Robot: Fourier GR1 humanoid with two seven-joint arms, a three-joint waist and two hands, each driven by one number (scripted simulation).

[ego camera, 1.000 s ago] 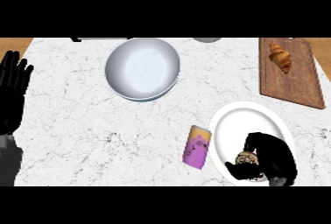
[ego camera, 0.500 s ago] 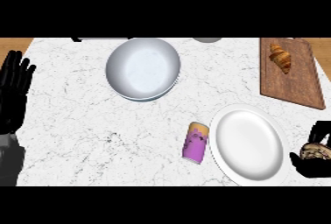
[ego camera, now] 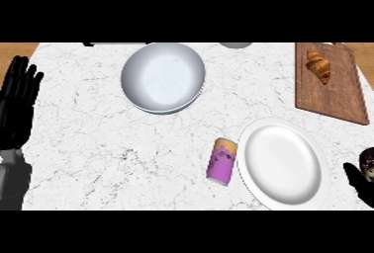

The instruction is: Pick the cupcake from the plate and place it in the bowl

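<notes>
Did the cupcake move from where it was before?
Yes. The cupcake left the plate, going right to the view's edge with the right hand.

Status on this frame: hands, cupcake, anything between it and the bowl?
Left hand open, resting at left edge. Right hand at right edge, holding cupcake, off the plate. Can lies between plate and bowl.

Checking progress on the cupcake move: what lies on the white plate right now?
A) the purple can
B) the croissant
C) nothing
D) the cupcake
C: the plate is bare; the cupcake is off it, in the right hand at the view's right edge.
</notes>
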